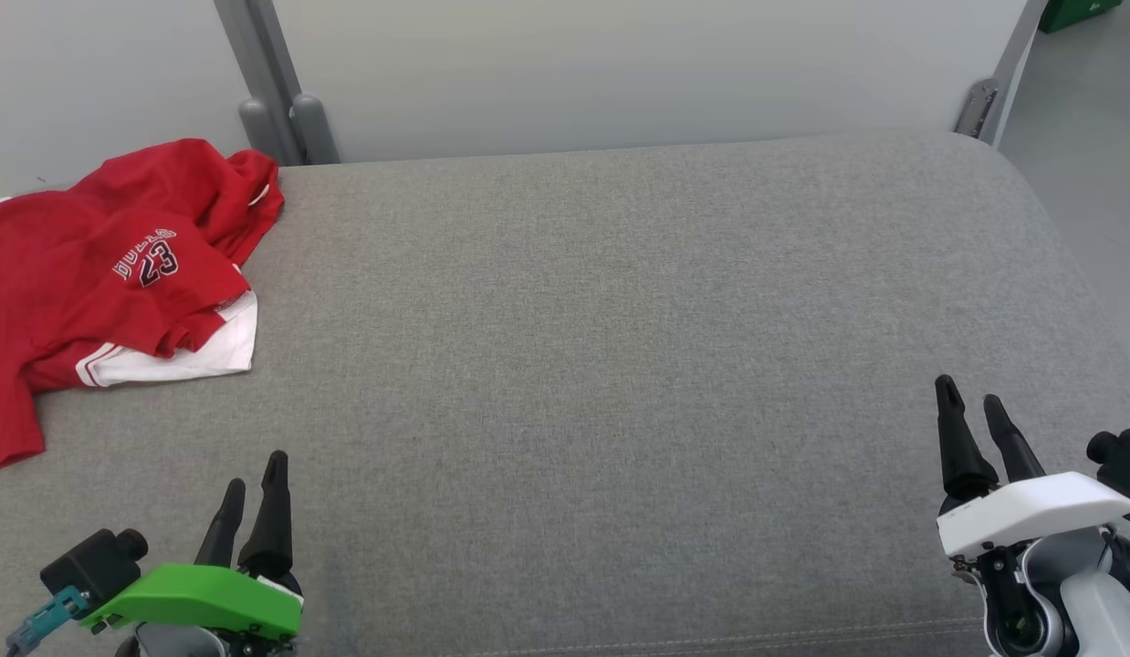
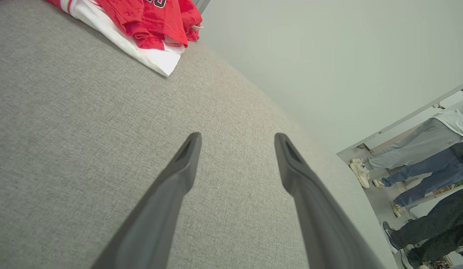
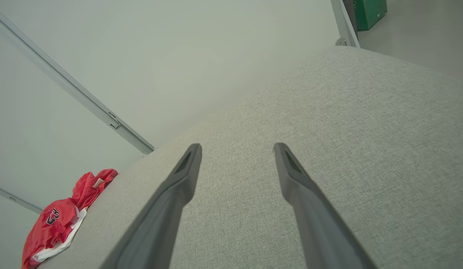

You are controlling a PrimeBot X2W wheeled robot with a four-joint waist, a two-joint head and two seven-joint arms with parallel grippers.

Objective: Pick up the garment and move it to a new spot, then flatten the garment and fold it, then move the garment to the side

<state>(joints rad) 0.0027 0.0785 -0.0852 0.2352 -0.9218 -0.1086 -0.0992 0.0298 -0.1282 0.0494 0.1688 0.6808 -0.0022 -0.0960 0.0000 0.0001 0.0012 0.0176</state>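
Nearest in the head view, at 7 o'clock, the left gripper sits low over the grey cushion under its green cover, both dark fingers pointing up the picture. Its jaws stand spread wide with nothing between them; the left wrist view shows bare grey fabric in the gap. At 4 o'clock the right gripper, under a white cover, points the same way. Its jaws are spread just as wide and are likewise empty, with plain cushion between the fingers in the right wrist view.

Further out, at 9 to 10 o'clock, the garment lies crumpled at the cushion's left end: a red shirt with dark lettering and a white layer showing under its hem. It runs off the left edge of the picture. It is well apart from both grippers, nearer the left one.

Beyond it, at 11 o'clock, two grey posts stand against a pale wall panel. At 1 o'clock, a green box rests on the floor. At 4 o'clock in the left wrist view, legs of several people stand past the cushion's edge
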